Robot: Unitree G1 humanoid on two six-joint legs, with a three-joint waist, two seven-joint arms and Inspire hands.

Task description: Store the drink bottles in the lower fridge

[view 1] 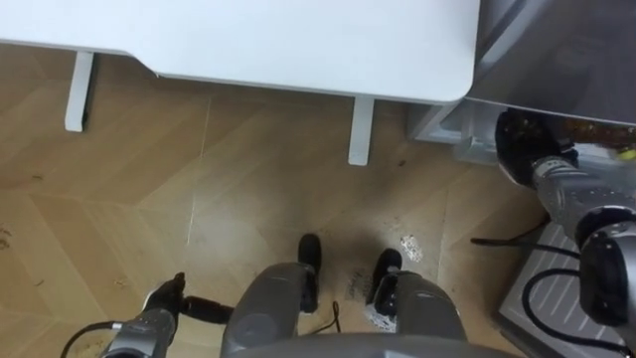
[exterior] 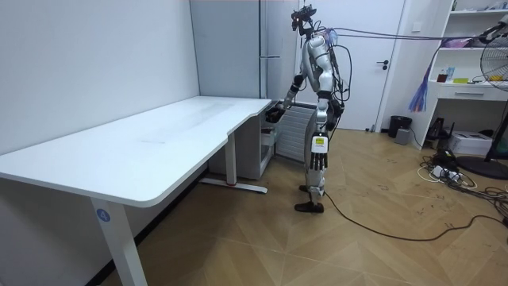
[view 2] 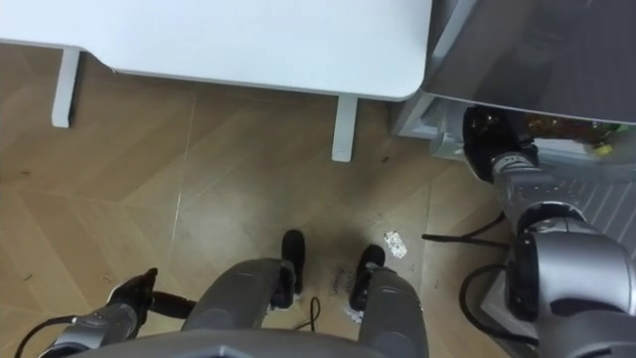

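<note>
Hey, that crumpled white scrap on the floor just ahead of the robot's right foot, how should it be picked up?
Pinch the crumpled scrap by its raised middle folds, coming straight down from above. It lies low on the wooden floor with no handle or upright side, so a sideways approach would probably just slide it. The left hand hangs open and free.

Light: bright, even and diffuse across the room where I stand.
Glare: the white worktop (view 1: 298, 45) is almost washed out, its surface plain.
Shadows: soft and faint on the floor (view 1: 199, 189) beneath the worktop's edge.
Darkest part: my right hand (view 1: 522, 139), shaded at the fridge (view 1: 556, 50).
</note>
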